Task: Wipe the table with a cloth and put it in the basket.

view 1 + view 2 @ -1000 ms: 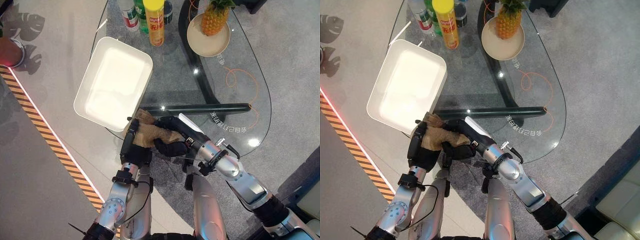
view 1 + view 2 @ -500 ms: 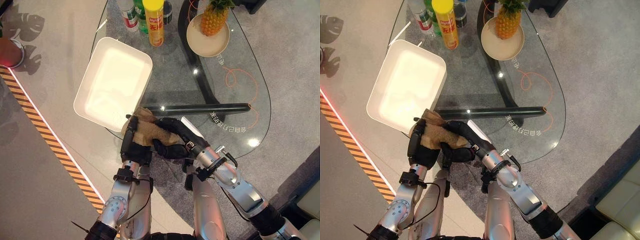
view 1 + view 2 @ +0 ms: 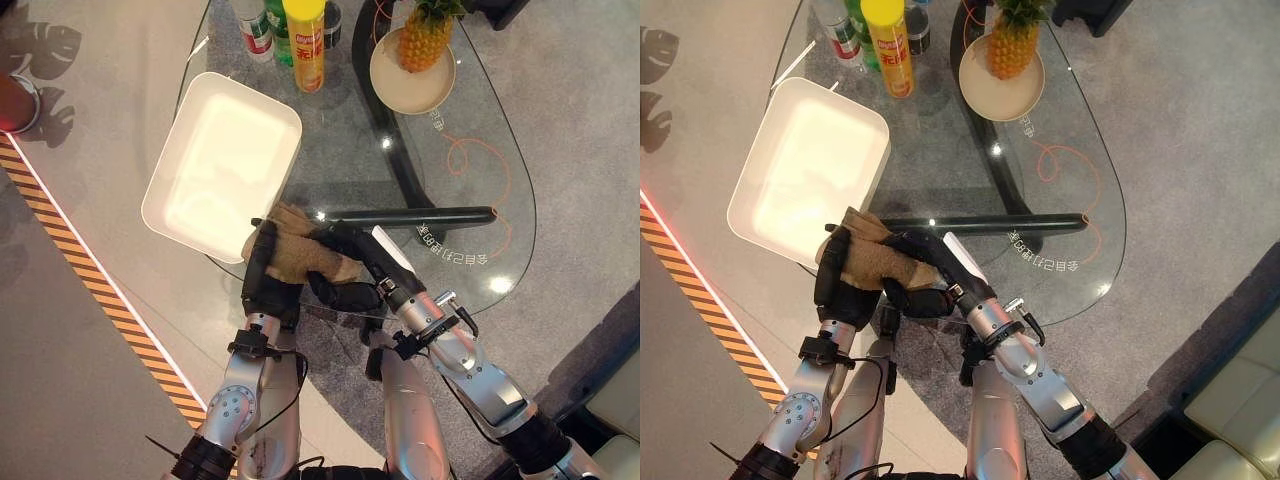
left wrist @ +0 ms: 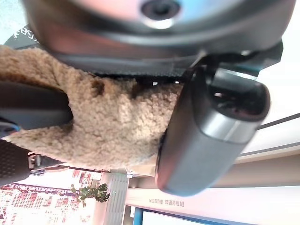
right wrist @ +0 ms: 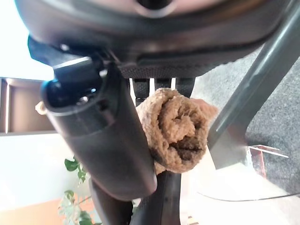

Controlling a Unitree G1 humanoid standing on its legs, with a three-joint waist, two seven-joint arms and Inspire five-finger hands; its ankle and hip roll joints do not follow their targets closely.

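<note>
left hand (image 3: 268, 272) clamped on cloth (image 3: 298, 252), right hand letting go; beside basket (image 3: 222, 165)

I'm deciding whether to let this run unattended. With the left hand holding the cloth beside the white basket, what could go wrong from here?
1. The left hand grips the brown cloth and the right hand is letting go; if their release is badly timed, the cloth may stay snagged on one hand's fingers.
2. The cloth hangs at the white basket rim, so it could drop outside onto the glass table or the floor.
3. A hand could nudge the basket.
</note>
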